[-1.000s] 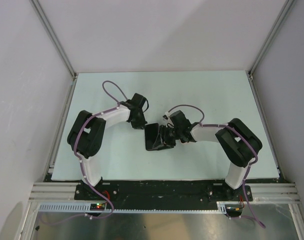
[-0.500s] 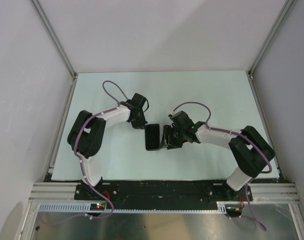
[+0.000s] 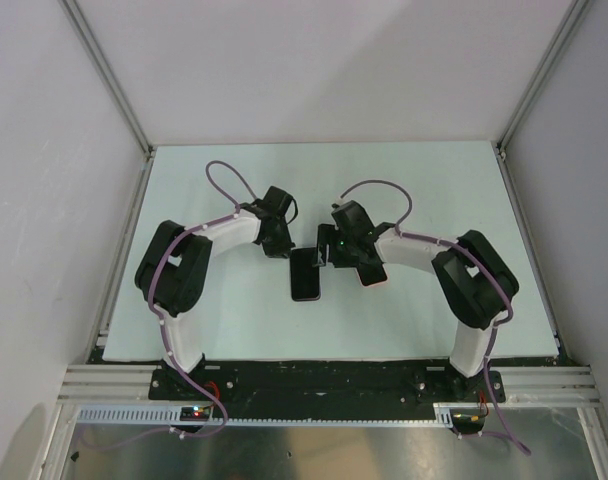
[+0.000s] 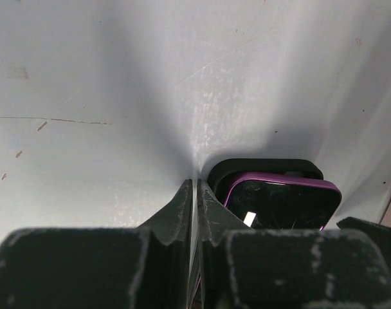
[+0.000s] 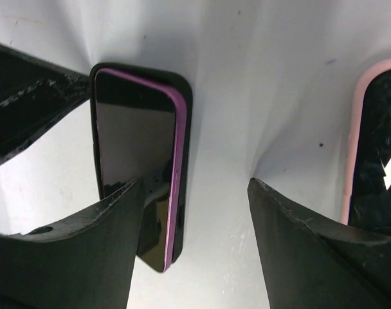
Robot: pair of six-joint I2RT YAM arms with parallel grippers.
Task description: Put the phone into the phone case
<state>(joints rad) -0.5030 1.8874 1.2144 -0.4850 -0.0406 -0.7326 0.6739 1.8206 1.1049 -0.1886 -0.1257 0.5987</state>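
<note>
The phone [image 5: 134,148], dark glass with a purple rim, lies face up in the black phone case [image 5: 184,129]; its purple side shows above the case wall. Both lie flat on the table mid-scene, the phone [image 3: 306,274] framed by the case [image 3: 293,288]. My right gripper [image 5: 195,185] stands open over them, one finger above the phone's far end and the other over bare table. It holds nothing. My left gripper [image 4: 196,188] is shut with nothing visible in it, its tips beside the case's [image 4: 266,166] corner next to the phone [image 4: 282,201].
A second phone with a pink rim [image 3: 374,272] lies just right of the case, partly under the right wrist; the same pink-rimmed phone [image 5: 375,161] is cut by the right edge of the right wrist view. White walls and metal rails bound the pale table [image 3: 434,190].
My right gripper has opened and let go of the cased phone, which was already flat on the table. The right wrist drew back, uncovering the pink-rimmed phone. The left arm stayed still.
</note>
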